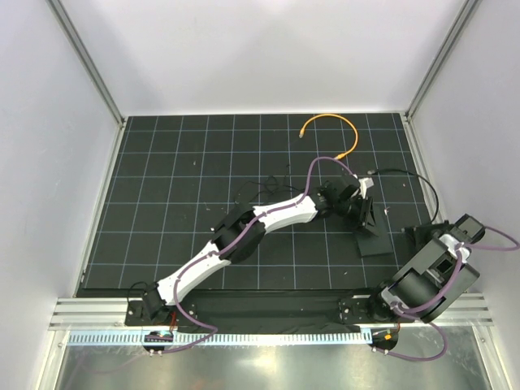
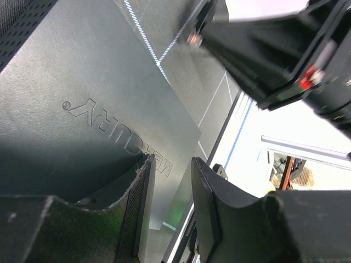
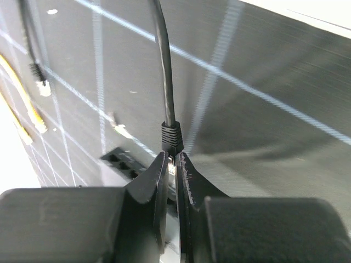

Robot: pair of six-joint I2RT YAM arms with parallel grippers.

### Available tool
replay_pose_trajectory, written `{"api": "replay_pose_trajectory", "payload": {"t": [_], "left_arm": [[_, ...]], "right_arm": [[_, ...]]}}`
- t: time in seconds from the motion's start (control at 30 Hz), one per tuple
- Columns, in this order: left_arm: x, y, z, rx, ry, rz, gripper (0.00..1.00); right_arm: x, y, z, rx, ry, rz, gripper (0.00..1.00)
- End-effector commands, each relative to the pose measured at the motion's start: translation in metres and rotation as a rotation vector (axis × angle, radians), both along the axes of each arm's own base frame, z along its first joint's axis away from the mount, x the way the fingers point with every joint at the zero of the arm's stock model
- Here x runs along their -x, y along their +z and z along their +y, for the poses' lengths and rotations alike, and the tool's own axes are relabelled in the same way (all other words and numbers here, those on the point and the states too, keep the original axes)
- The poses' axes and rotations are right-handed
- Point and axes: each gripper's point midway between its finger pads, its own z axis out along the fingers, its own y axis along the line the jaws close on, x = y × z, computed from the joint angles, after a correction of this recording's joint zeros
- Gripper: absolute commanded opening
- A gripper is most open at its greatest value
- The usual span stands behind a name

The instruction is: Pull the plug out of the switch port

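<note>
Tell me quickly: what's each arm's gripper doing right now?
Left gripper: jaws open over the black switch box, nothing visibly held.
Right gripper: jaws closed on the cable plug.

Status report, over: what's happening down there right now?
Right gripper shut on plug. Left gripper open over black box. Plug's seating hidden. Nothing in the way.

plug [image 3: 171,134]: we see only its boot; the tip is mostly hidden between the fingers of the right hand [image 3: 173,160].
switch port [image 3: 122,160]: sockets small and blurred, the row partly behind a finger.
black box [image 2: 82,109]: cut by the left edge; its near end is behind the left hand [image 2: 171,164].
black cable [image 3: 163,66]: runs out at the top edge.
top view: we find both hands too dark and small to read.
</note>
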Motion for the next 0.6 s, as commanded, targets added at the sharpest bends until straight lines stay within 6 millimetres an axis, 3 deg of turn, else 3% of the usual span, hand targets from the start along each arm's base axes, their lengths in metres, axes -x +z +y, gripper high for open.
{"api": "replay_pose_trajectory", "payload": {"t": [0.0,0.13,0.17,0.23,0.27,0.47,0.5,0.57], "left_arm": [[0.005,-0.045,0.039,-0.203,-0.002,0.057,0.39],[-0.017,0.003,0.045,-0.136,0.019,-0.004,0.44],[-0.027,0.028,0.047,-0.101,0.033,-0.026,0.47],[-0.036,0.053,0.053,-0.07,0.038,-0.041,0.49],[-0.043,0.081,0.055,-0.03,0.044,-0.071,0.51],[-0.083,0.167,0.093,0.047,0.113,-0.121,0.57],[-0.091,0.185,0.108,0.064,0.142,-0.132,0.58],[-0.101,0.197,0.123,0.065,0.184,-0.146,0.58]], "right_arm": [[-0.022,0.027,-0.009,0.078,0.066,-0.045,0.01],[-0.043,0.044,-0.008,0.068,0.079,-0.069,0.01],[-0.053,0.056,-0.01,0.08,0.09,-0.09,0.01],[-0.064,0.064,-0.012,0.06,0.075,-0.11,0.01],[-0.076,0.079,-0.013,0.074,0.089,-0.142,0.01],[-0.118,0.121,-0.02,0.058,0.084,-0.253,0.01],[-0.126,0.128,-0.019,0.062,0.091,-0.284,0.01],[-0.14,0.14,-0.021,0.038,0.075,-0.329,0.01]]}}
